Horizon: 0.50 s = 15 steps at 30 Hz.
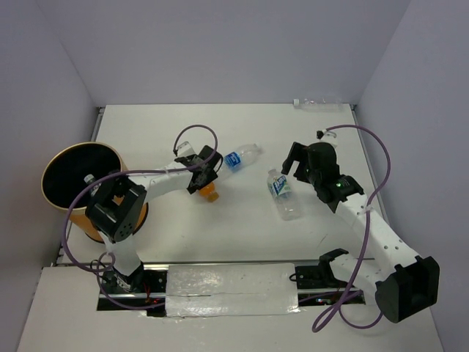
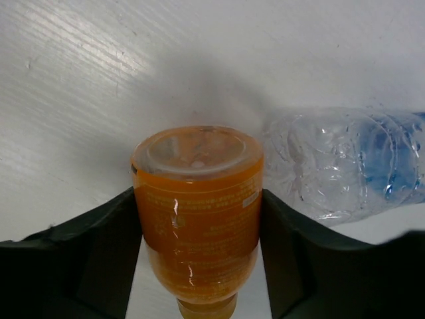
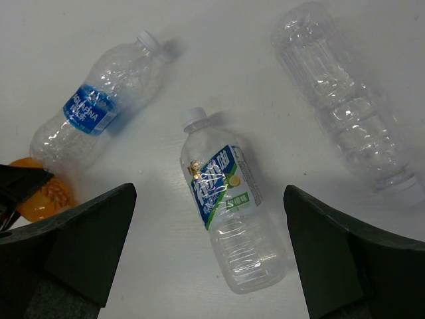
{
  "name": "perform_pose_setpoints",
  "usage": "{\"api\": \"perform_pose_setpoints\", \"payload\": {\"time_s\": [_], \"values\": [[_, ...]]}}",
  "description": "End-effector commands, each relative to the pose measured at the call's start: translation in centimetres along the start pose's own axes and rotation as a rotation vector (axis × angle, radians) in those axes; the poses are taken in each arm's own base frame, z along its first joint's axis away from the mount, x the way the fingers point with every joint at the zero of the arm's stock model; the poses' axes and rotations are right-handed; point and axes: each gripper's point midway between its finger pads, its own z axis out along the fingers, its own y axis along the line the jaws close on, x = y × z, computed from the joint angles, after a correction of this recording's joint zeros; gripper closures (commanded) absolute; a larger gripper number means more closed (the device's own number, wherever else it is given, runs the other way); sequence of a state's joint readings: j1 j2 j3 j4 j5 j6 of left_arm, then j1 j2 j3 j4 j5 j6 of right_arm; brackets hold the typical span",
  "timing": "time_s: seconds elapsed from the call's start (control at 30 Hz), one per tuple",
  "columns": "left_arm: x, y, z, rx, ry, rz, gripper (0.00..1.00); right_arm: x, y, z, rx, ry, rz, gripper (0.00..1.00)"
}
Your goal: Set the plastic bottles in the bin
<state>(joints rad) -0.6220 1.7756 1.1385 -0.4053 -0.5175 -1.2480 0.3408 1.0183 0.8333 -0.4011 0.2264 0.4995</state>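
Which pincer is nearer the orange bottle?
Left. The left pincer has a finger against each side of the orange bottle. The right pincer is open near the labelled clear bottle, well off to the orange bottle's right in the top view.

Bin [image 1: 66, 172] far left; stubby bottle [image 1: 209, 193] mid-table beside second bottle [image 1: 240, 158]; third bottle [image 1: 283, 194] further right.

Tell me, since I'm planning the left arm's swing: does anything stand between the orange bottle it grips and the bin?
Nothing visible does. The left gripper holds the orange bottle, and between it and the bin are only that arm's own links. The nearest clear bottle lies on the other side, away from the bin.
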Motion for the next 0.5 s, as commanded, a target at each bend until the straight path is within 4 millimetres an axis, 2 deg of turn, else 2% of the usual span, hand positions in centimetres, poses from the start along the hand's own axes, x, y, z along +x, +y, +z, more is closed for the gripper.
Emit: {"api": "perform_pose_setpoints", "payload": {"time_s": [0.0,0.07,0.1,0.13,0.17,0.2,0.23,0.27,0.3,0.4,0.47], "values": [[-0.7,0.7,-0.5,-0.029,-0.017,-0.011,0.34,-1.6,1.1,-0.4,-0.024,-0.027,-0.013,0.0],[-2.8,0.1,-3.0,-0.003,-0.074,-0.011,0.46,-1.7,1.1,-0.3,-0.022,-0.033,-0.011,0.0],[-3.7,0.6,-4.2,-0.015,-0.094,0.029,0.49,-1.6,1.1,-0.3,-0.021,-0.032,-0.011,0.0],[-6.0,0.4,-6.5,0.011,-0.156,0.023,0.52,-1.6,1.1,-0.2,-0.025,-0.032,-0.008,0.0],[-8.6,0.0,-9.6,0.046,-0.216,0.054,0.53,-1.3,1.3,0.0,-0.03,-0.022,-0.006,0.0],[-9.7,-0.1,-11.2,0.068,-0.23,0.064,0.53,-1.3,1.2,0.1,-0.027,-0.02,-0.003,0.0],[-11.5,0.3,-13.0,0.062,-0.285,0.07,0.53,-1.1,1.5,0.3,-0.039,-0.015,0.0,0.0],[-13.8,-0.1,-15.3,0.089,-0.336,0.055,0.53,-1.1,1.6,0.4,-0.043,-0.011,0.005,0.0],[-15.9,0.6,-17.9,0.107,-0.393,0.087,0.53,-1.0,1.7,0.4,-0.046,-0.007,0.009,0.0],[-21.8,5.0,-22.8,0.02,-0.56,0.065,0.54,-1.0,2.3,0.5,-0.072,-0.002,0.018,0.0],[-25.4,9.5,-24.3,-0.091,-0.637,-0.019,0.53,-1.1,2.5,0.5,-0.082,-0.003,0.026,0.0]]}}
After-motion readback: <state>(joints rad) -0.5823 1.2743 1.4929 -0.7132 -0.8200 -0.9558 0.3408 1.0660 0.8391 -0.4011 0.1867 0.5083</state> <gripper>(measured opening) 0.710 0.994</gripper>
